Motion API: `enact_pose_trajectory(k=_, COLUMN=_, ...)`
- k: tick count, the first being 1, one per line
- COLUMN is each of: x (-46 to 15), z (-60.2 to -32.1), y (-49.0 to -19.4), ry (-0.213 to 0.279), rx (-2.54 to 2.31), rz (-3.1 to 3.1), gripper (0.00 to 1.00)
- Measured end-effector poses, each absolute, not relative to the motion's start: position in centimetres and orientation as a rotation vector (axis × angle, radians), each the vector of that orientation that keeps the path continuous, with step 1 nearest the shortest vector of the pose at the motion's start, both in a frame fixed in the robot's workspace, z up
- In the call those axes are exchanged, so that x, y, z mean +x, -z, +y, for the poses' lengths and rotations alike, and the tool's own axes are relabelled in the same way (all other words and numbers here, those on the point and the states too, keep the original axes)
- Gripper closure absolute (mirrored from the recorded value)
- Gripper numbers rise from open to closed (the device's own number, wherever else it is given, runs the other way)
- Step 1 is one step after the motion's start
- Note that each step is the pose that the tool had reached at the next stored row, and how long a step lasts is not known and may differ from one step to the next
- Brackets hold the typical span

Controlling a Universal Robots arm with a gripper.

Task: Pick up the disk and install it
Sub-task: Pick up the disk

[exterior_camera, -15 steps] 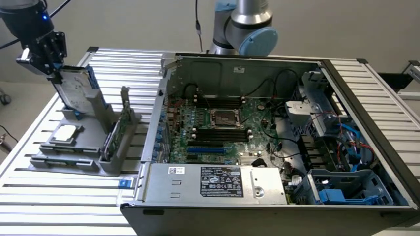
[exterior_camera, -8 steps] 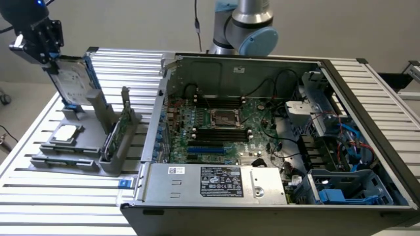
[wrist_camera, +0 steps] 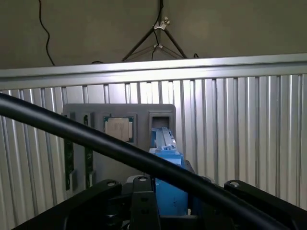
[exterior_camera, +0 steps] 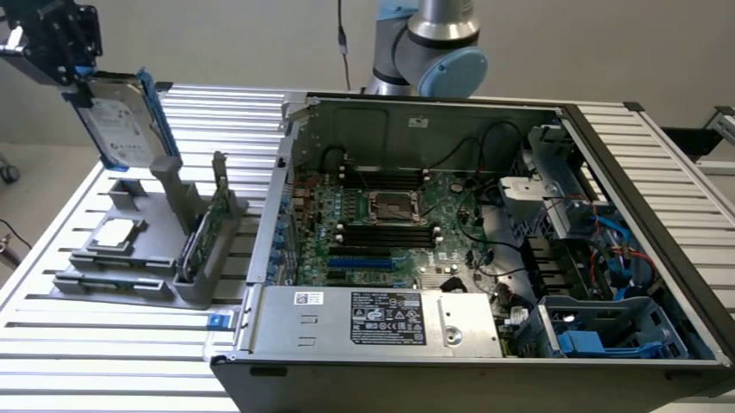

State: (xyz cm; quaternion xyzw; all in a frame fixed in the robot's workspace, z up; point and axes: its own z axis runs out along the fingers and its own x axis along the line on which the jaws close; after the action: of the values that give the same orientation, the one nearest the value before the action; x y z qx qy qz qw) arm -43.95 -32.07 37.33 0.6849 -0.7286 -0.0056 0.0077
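Note:
The disk [exterior_camera: 120,120], a silver hard drive with a white label in a blue carrier, hangs upright in the air at the exterior view's upper left. My gripper [exterior_camera: 78,79] is shut on its upper edge, holding it clear above the empty slot of the grey holder [exterior_camera: 150,258]. In the wrist view the disk's blue carrier [wrist_camera: 168,167] sits edge-on between my black fingers [wrist_camera: 108,187], with my gripper [wrist_camera: 170,194] closed around it, and the grey holder [wrist_camera: 144,112] lies below. A black cable crosses that view in front of the disk.
The holder still carries a small square silver chip [exterior_camera: 119,232] and a thin green circuit card [exterior_camera: 205,234] standing on edge. The open computer case [exterior_camera: 460,249] fills the exterior view's right, with a blue-lined drive bay [exterior_camera: 603,331] at its near right corner. Everything rests on a slatted metal table [exterior_camera: 103,361].

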Motion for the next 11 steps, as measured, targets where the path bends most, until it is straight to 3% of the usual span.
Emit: enact_pose_trajectory(k=11, x=-39.5, z=-32.4, y=-42.1, ry=0.031, rx=2.136, rz=-2.272, gripper=0.67)
